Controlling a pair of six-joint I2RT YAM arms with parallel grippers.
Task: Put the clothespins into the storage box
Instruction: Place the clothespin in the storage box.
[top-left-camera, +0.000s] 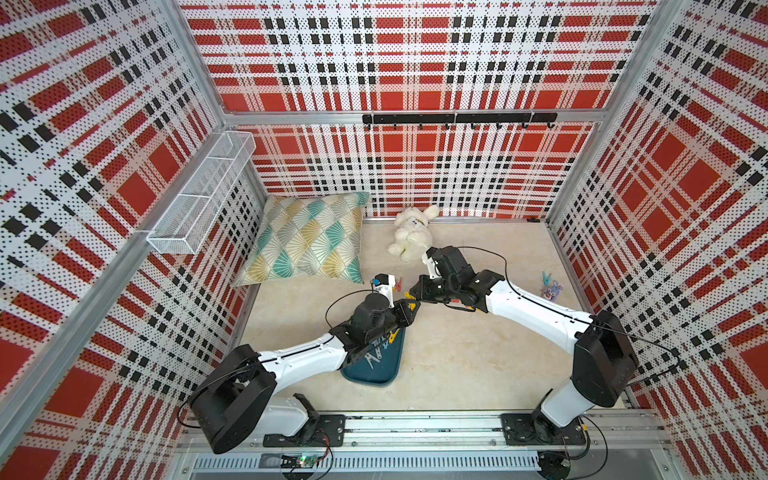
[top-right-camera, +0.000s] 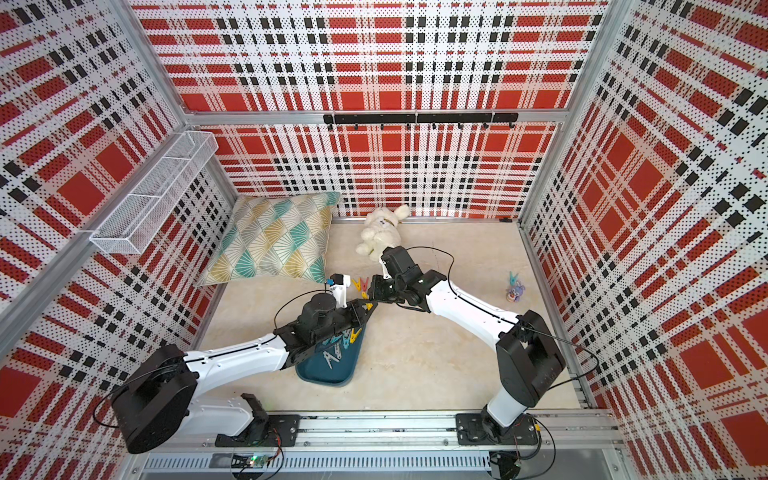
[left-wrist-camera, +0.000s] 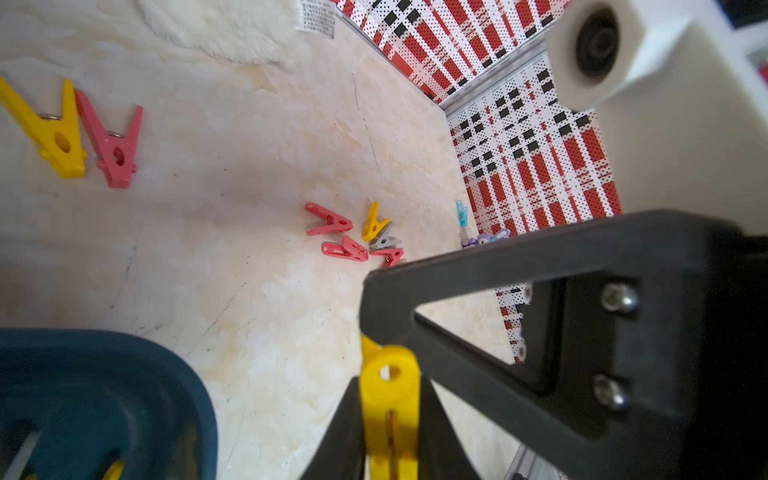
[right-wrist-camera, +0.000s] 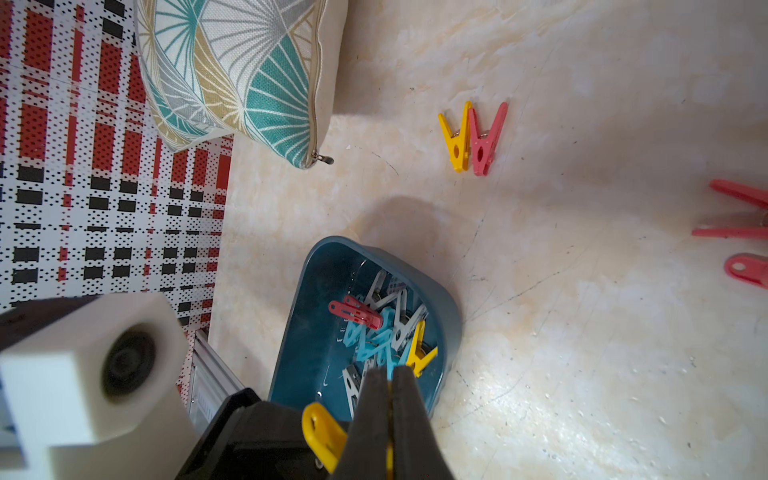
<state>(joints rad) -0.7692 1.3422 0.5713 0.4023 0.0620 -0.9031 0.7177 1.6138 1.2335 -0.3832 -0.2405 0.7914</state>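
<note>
**Item:** yellow clothespin (left-wrist-camera: 392, 390), gripped by both claws at once. The left claw (left-wrist-camera: 388, 409) is clamped across one end; the right claw (right-wrist-camera: 390, 386) is clamped on the other, its fingers pressed together with only a sliver of yellow between them.

**Why held so:** I read this as a handover in mid-air. My right arm works the side where most loose pins lie and my left arm sits over the box, so the pin passes from one claw to the other. Both grips are on until one lets go.

**Storage box** (right-wrist-camera: 453, 328)**:** on the floor below and behind the left claw, toward that arm's base. Its far rim stops just short of the claw tips, so the pin hangs beside the box and not over it. Inside is a heap of light blue, grey, red and yellow pins (right-wrist-camera: 386, 328).

**Pose:** the left forearm runs low across the box with its claw pointing away from its base. The right arm reaches inward, wrist bent, with its claw pointing back at the left one. The tips meet nose to nose in both top views.

**Loose stock:**
- A yellow-and-red pair (right-wrist-camera: 482, 145) lies side by side, touching, on the floor just beyond the left claw.
- A cluster of red, yellow and grey pins (left-wrist-camera: 347, 249) lies further out on the floor beyond the left claw.
- A light blue pin (top-left-camera: 546, 277) lies well apart from both claws, beside a small purple toy figure (top-left-camera: 552, 289).
</note>
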